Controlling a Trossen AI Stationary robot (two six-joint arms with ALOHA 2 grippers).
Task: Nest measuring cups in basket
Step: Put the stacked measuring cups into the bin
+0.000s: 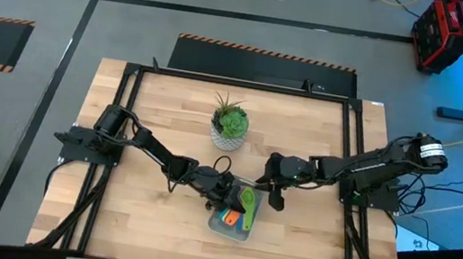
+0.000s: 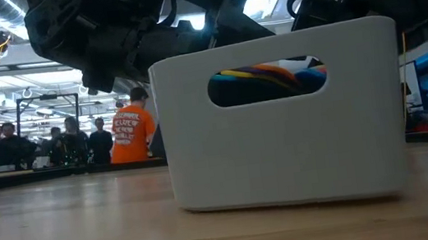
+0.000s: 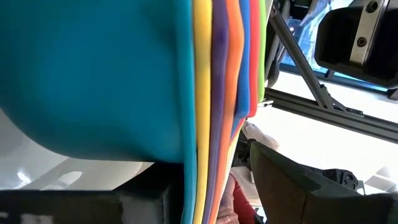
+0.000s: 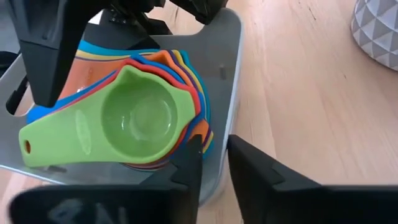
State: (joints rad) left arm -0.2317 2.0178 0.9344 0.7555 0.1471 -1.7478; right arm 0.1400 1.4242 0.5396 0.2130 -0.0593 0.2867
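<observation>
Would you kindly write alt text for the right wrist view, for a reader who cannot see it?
A green measuring cup sits nested on top of a stack of coloured measuring cups inside the pale grey basket on a wooden table. The right claw hovers at the basket's rim, and the left claw reaches into the basket.

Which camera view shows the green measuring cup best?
The right wrist view: the green measuring cup lies whole, on top of the nested stack. The high view shows it small inside the basket; the left wrist view shows only an edge; the low view hides it.
</observation>
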